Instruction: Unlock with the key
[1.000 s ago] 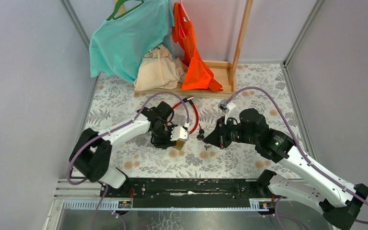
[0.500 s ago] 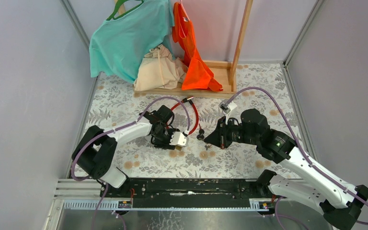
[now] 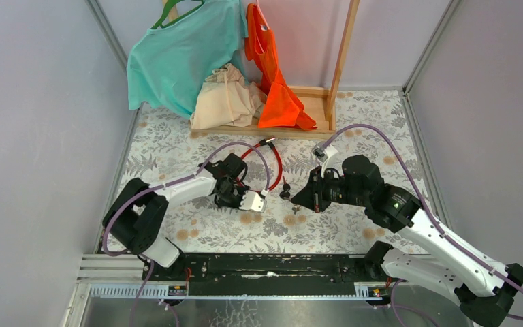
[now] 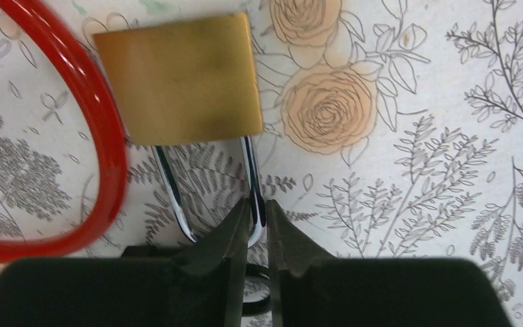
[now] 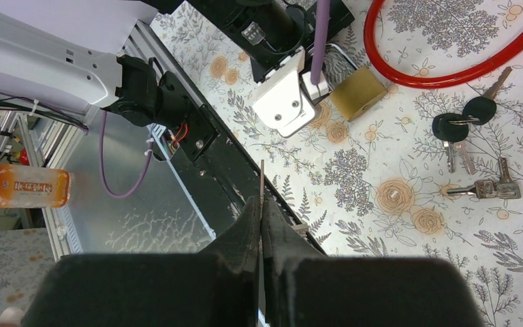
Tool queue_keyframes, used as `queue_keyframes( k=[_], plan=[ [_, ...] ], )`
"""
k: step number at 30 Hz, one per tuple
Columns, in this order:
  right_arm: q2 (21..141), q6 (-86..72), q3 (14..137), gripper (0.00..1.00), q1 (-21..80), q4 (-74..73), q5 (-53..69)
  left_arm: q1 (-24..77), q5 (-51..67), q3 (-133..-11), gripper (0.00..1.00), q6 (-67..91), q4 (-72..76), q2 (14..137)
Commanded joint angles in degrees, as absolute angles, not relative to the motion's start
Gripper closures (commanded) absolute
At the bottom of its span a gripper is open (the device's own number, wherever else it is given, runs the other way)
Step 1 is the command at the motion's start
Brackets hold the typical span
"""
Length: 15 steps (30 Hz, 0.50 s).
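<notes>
Your left tool (image 4: pixel 257 208) pinches the shackle (image 4: pixel 250 167) of the padlock (image 4: pixel 177 78); your right tool (image 5: pixel 261 203), at its 3 o'clock, is closed on a key (image 5: pixel 261 174). Inserting and turning remain.

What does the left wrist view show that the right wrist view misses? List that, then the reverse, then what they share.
Only the left wrist view shows the left tool closed on one of the shackle's legs. Only the right wrist view shows the right tool shut on a thin blade seen edge-on, probably the key. It also shows the loose keys and an orange bottle. Both views show the brass padlock, the red cable and the flowered cloth.
</notes>
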<state>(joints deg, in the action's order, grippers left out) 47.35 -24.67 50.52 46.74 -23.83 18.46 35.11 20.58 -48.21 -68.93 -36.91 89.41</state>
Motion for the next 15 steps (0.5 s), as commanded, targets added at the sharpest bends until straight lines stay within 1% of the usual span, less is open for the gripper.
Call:
queue_keyframes(
  k=[1,3,9,11,15],
  plan=[
    [46.34,-23.80,53.51,1.00,46.58,-22.87,17.16,35.65,18.42,-45.27,0.82,-68.11,-36.45,85.77],
    [46.29,-23.72,53.51,1.00,46.58,-22.78,17.14,36.43,17.75,-45.15,0.85,-65.51,-37.13,83.07],
    [45.91,-23.65,53.69,1.00,46.55,-22.35,17.05,39.25,17.22,-47.46,0.88,-58.26,-42.84,76.33],
    [45.61,-23.72,53.70,1.00,46.56,-22.32,17.03,40.26,16.85,-48.97,0.90,-54.14,-43.76,75.38],
    [44.89,-23.84,53.91,1.00,46.58,-22.62,16.71,43.02,15.96,-52.84,0.92,-45.98,-46.53,74.99]
  ],
)
